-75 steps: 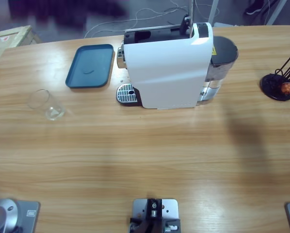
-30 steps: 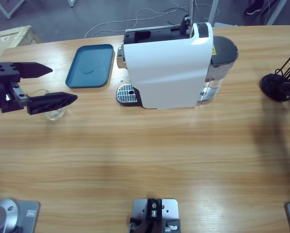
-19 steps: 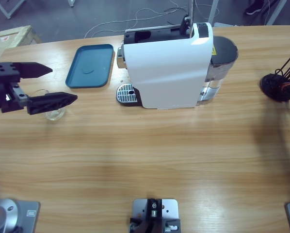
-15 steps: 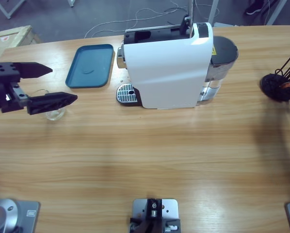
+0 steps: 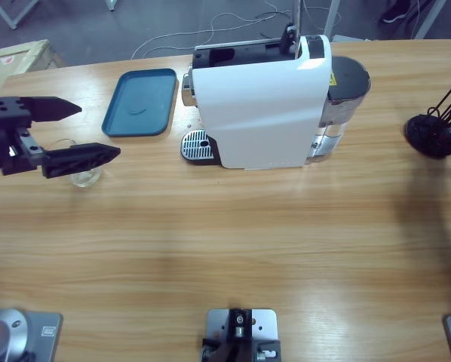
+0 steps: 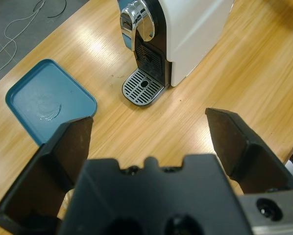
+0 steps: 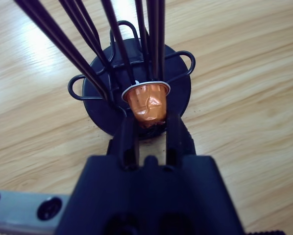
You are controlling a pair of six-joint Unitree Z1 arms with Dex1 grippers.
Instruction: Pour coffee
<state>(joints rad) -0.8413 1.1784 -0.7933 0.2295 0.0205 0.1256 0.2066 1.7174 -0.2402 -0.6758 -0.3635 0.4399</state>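
Left gripper (image 5: 86, 134) (jaws wide) apparently straddles tumbler (image 5: 78, 172) near tray (image 5: 139, 102).

Your left gripper (image 5: 71, 133) has long black tapered jaws on a boxy black body (silver plate, screws alongside).

One tray (image 5: 139, 102), one glass (image 5: 80, 175), one capsule (image 7: 145, 101)
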